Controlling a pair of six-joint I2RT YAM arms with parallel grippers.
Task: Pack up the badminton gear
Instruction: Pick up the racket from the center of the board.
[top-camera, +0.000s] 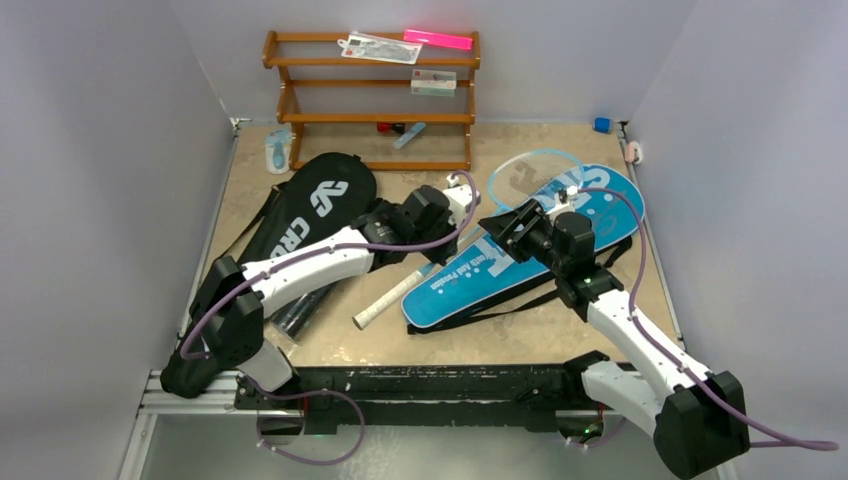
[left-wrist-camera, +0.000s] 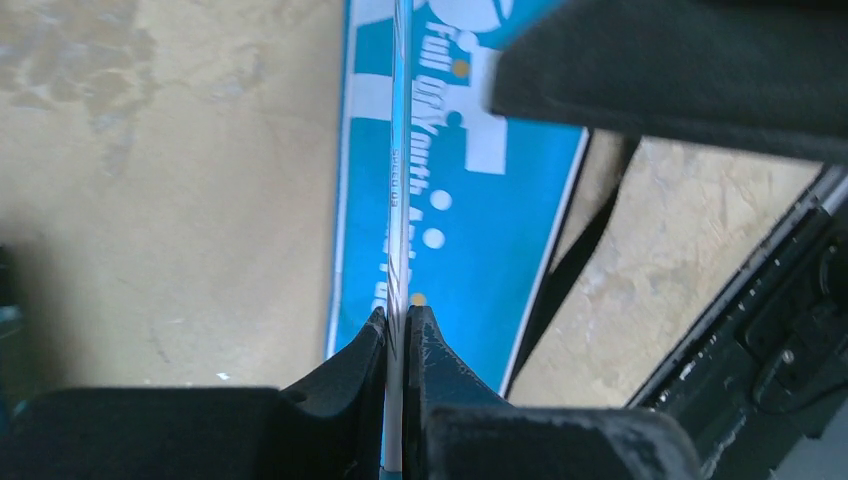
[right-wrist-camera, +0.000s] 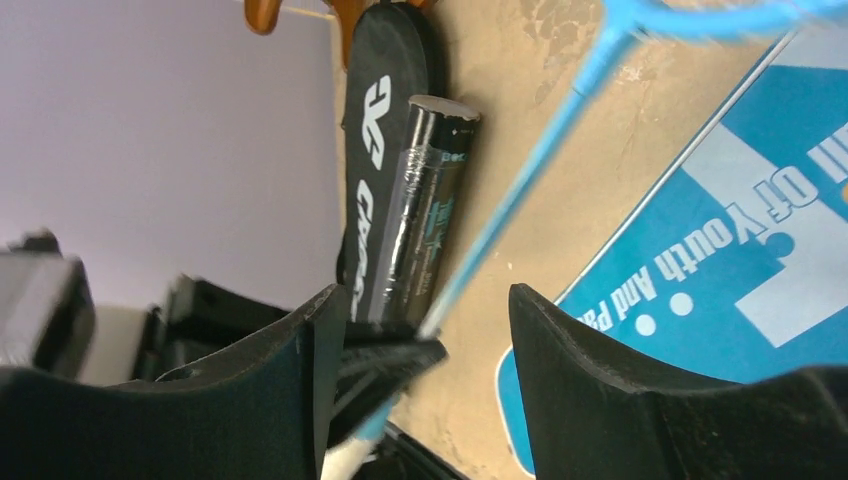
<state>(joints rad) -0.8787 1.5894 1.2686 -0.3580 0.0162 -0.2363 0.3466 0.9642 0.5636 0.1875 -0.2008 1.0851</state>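
My left gripper (top-camera: 462, 215) (left-wrist-camera: 400, 330) is shut on the thin shaft (left-wrist-camera: 400, 180) of the light-blue racket, above the blue racket cover (top-camera: 540, 240) (left-wrist-camera: 470, 230). The racket's head (top-camera: 525, 158) lies beyond the cover's top and its white handle (top-camera: 375, 312) points to the near left. My right gripper (top-camera: 510, 225) (right-wrist-camera: 425, 300) stands open just beside the left one, and the light-blue shaft (right-wrist-camera: 530, 170) runs just ahead of its fingertips. The black racket cover (top-camera: 310, 205) (right-wrist-camera: 375, 120) lies at the left. The long black tube (right-wrist-camera: 425, 210) lies near it.
A brown wooden three-tier rack (top-camera: 370, 90) stands at the back with a pink bar (top-camera: 438, 40) and clear packets on it. A light-blue item (top-camera: 277, 150) lies left of the rack. The blue cover's black strap (top-camera: 500, 310) trails toward the near edge.
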